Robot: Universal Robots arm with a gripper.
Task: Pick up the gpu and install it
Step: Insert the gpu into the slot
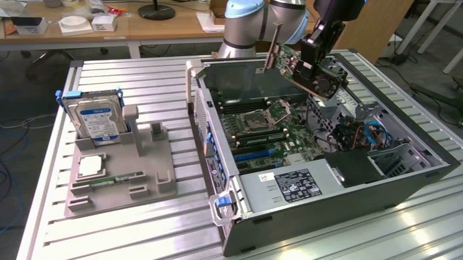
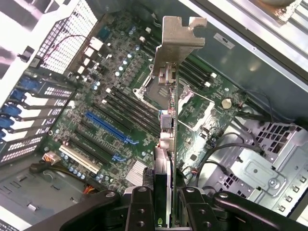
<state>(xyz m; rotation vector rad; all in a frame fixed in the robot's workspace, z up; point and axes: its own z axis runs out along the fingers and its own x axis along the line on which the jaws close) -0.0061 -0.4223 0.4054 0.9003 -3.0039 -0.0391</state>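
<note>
Tool point(image 1: 316, 58) gripping gpu point(image 1: 328, 81) over open case point(image 1: 340, 203), slatted metal table point(image 1: 137, 230), desks point(image 1: 162, 28) behind

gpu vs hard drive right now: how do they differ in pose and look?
The gpu hangs tilted in the gripper above the open computer case; the hard drive stands upright in the grey holder outside it.
The gpu is a thin card with a silvery bracket; the hard drive is boxy with a blue-and-white label.
Shared: neither is installed in the case.
</note>
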